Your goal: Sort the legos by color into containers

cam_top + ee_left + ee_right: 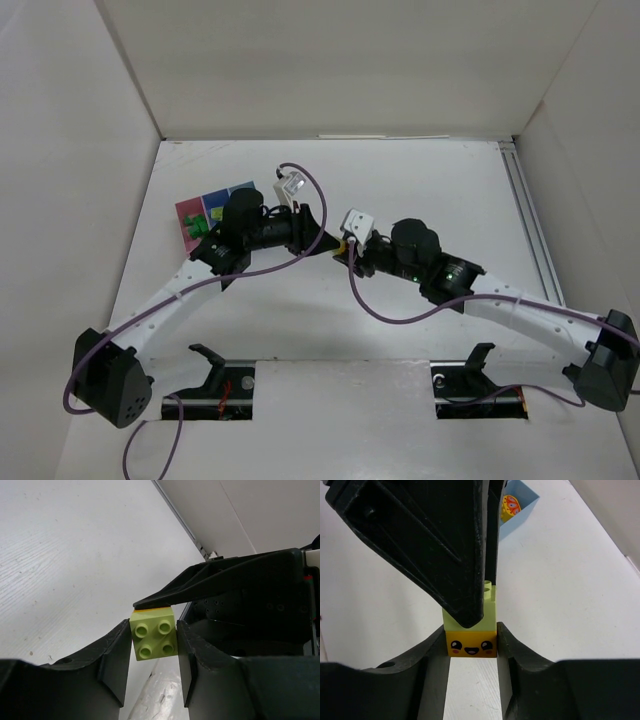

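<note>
Two-brick stack [490, 614] clamped from both ends over mid-desk [420, 180].
Left gripper [152, 647] pinches the light green brick [150, 632], studs facing its wrist. Right gripper [472, 652] pinches the yellow face brick [471, 644]. Long axis runs gripper to gripper. Containers [188, 212] sit far-left, bare desk elsewhere.

The light green plastic brick [153, 639] looks smooth with a soft sheen. The yellow plastic brick with a printed face [471, 647] is glossy. The black plastic fingers [112, 662] are matt. The white bench [60, 555] is matt, with fine wood-like grain.
</note>
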Tool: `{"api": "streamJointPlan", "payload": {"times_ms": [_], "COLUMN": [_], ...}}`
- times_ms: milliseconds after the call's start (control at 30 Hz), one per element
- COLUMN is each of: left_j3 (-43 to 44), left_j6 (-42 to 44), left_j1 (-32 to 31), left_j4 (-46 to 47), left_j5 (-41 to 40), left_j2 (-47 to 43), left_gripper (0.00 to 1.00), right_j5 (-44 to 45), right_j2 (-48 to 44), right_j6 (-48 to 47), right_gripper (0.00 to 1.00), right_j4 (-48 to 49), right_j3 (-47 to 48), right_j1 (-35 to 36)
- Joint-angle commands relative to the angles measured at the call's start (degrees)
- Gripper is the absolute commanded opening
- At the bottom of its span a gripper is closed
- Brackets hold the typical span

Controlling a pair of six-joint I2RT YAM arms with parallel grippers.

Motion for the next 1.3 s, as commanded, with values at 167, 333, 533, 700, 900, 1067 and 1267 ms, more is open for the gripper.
{"api": "streamJointPlan", "payload": {"times_ms": [167,333,533,700,900,1067,1267], "left_j3": [2.4,3.0,4.0,4.6,6.5,11.2,10.4], "left_j6": [1.3,1.8,1.8,2.5,0.5,-7.2,-5.7], "left_j1": [-0.5,-0.5,5.0,7.7,8.2,12.4,22.8], "left_j4": [1.7,0.2,-2.2,-3.6,-11.3,-26.3,-22.5], "left_j5": [2.0,-1.1,-3.5,-5.7,-27.8,-54.6,-51.3], "left_j2": [-1.9,-1.9,-3.0,-4.9,-4.9,0.9,8.0], "left_gripper": [0.06,0.04,0.02,0.02,0.05,0.05,0.05], "right_j5": [0.6,-0.6,1.9,2.9,6.1,9.3,12.2], "right_j2": [-2.8,-3.4,-7.3,-12.4,-14.4,-12.6,-10.6], "right_j6": [-1.2,-1.8,2.4,4.6,5.4,5.9,5.9], "right_gripper": [0.25,0.04,0.0,0.0,0.0,0.0,0.0], "right_j4": [0.9,1.4,-1.1,-2.6,-3.8,-3.8,-4.9], "right_j3": [1.5,0.3,-5.7,-10.2,-10.3,-9.2,-7.3], "right_j1": [-0.2,-0.2,-0.2,-0.2,-0.2,-0.2,-0.2]}}
